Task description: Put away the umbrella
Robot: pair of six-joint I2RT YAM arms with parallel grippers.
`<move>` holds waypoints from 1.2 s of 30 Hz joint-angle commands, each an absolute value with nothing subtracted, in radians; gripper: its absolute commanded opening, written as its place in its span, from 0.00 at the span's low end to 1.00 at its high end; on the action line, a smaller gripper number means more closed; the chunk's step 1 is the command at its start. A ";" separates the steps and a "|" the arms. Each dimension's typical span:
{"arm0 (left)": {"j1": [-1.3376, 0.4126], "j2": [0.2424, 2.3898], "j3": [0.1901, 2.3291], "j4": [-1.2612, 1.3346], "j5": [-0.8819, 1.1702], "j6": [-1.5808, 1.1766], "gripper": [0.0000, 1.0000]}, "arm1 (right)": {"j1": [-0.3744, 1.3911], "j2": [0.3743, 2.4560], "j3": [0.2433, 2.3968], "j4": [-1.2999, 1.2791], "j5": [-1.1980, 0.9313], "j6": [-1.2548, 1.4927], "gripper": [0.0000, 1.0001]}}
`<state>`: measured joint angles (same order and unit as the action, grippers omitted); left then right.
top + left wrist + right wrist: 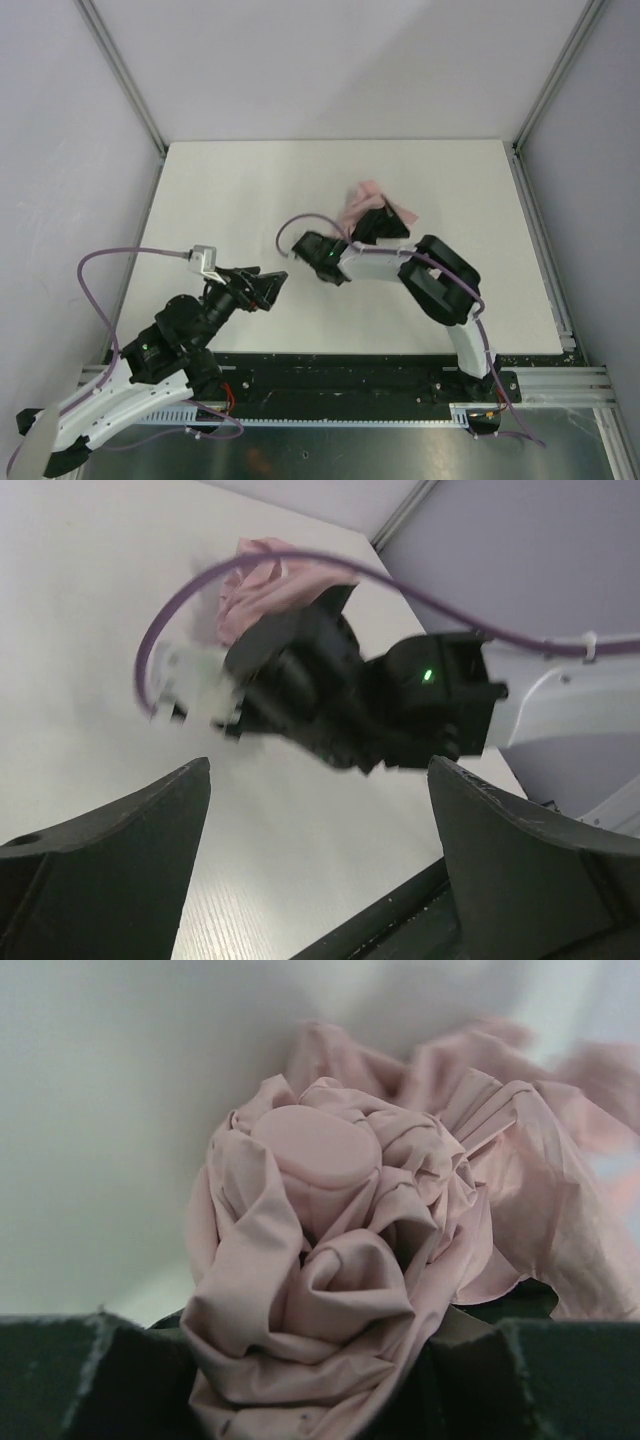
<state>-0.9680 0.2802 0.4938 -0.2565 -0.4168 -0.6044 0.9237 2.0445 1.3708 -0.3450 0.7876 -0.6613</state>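
Observation:
The umbrella (362, 199) is a crumpled pale pink bundle on the white table, right of centre. In the right wrist view the umbrella (340, 1260) fills the frame, its round pink cap facing the camera, its folds squeezed between my dark fingers. My right gripper (378, 222) is shut on it. It shows partly in the left wrist view (265, 585), behind the right arm's wrist. My left gripper (268, 290) is open and empty, high over the table at the front left, pointing toward the right gripper (300, 680). The shaft is hidden.
A purple cable (300, 222) loops off the right wrist over the table. Grey walls with metal frame posts (120, 75) enclose the table on three sides. A black rail (330, 375) runs along the near edge by the arm bases.

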 commanded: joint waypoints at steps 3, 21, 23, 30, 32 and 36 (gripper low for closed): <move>-0.966 0.245 0.446 -0.229 -0.402 -0.739 0.90 | 1.023 2.094 1.341 -0.628 0.365 -0.483 0.00; -0.966 0.468 0.398 -0.287 -0.305 -1.058 0.77 | 0.951 2.207 1.335 -0.697 -0.307 -0.410 0.00; -0.966 0.504 0.382 -0.285 -0.322 -1.114 0.77 | 0.944 2.210 1.335 -0.687 -0.299 -0.394 0.00; -0.922 0.602 0.271 -0.149 -0.307 -1.227 0.77 | 0.922 2.173 1.312 -0.655 -0.307 -0.382 0.03; -0.871 0.612 0.211 -0.054 -0.241 -1.272 0.80 | 0.922 2.164 1.308 -0.648 -0.320 -0.386 0.02; -0.718 0.693 0.132 0.176 -0.056 -1.349 0.92 | 0.921 2.167 1.305 -0.647 -0.322 -0.375 0.00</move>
